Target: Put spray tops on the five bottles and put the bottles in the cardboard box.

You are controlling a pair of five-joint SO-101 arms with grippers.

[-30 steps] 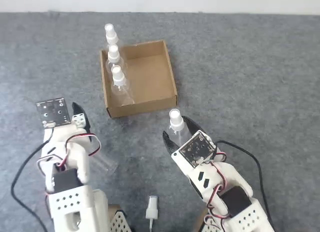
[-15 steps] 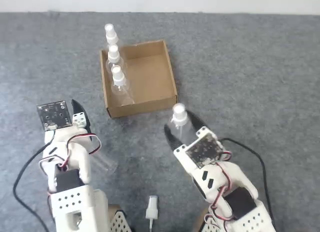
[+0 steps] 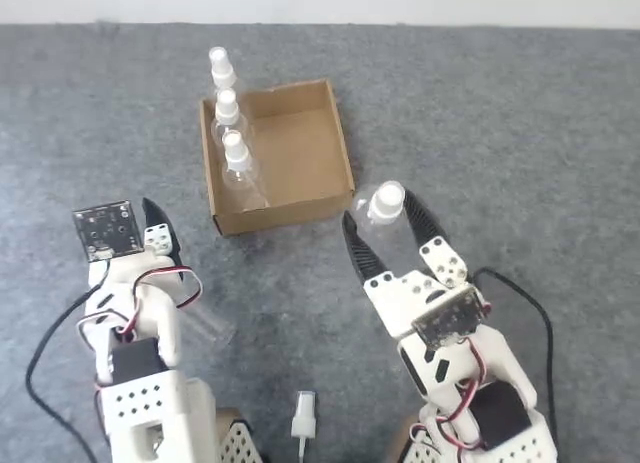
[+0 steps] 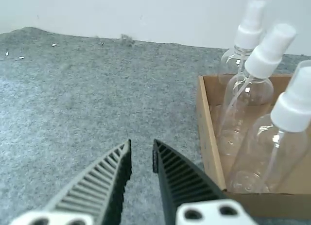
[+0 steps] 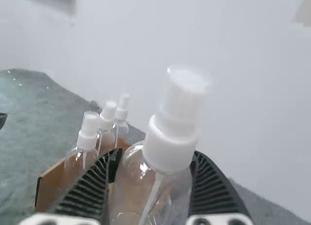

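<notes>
Right gripper (image 3: pixel 379 213), clenched on the capped spray bottle (image 5: pixel 163 157), has carried it to the corner of the cardboard box (image 3: pixel 345 153) nearest that arm for loading, while the left gripper (image 4: pixel 142 149) idles off the box's other near corner, jaws slightly parted and empty.

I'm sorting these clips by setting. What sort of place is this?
Probably an indoor robot test bench: two small robot arms on a grey carpet-like mat, a bare white wall behind, and a cardboard box and spray bottles as props.
</notes>
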